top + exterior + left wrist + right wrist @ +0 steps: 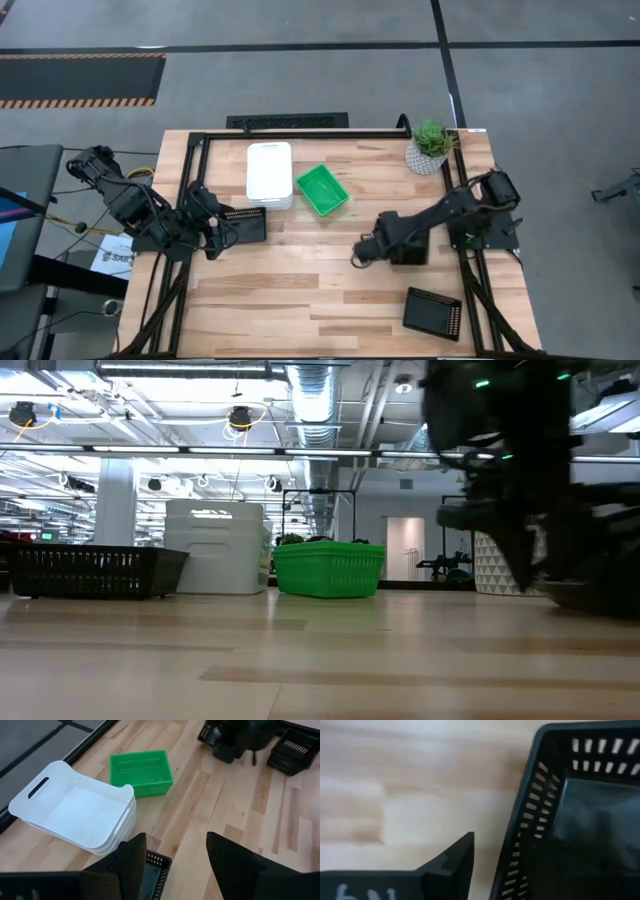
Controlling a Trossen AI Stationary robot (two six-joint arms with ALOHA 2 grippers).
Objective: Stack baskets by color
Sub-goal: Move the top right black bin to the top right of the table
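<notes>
A stack of white baskets [270, 175] rests on the table at the far middle, with a green basket [322, 190] beside it. One black basket [245, 226] lies at the left, and my left gripper [175, 855] hangs open above its corner [156, 865]. Another black basket [432, 312] lies at the near right. My right gripper [358, 257] points down at mid-table beside a third black basket [580, 810]. One finger [455, 862] stands just outside this basket's slotted wall [525, 825]. The other finger does not show against the dark inside.
A small potted plant [432, 145] stands at the far right corner. A black frame rail [300, 133] runs along the table's far edge and down both sides. Bare wood lies in the near middle [300, 300].
</notes>
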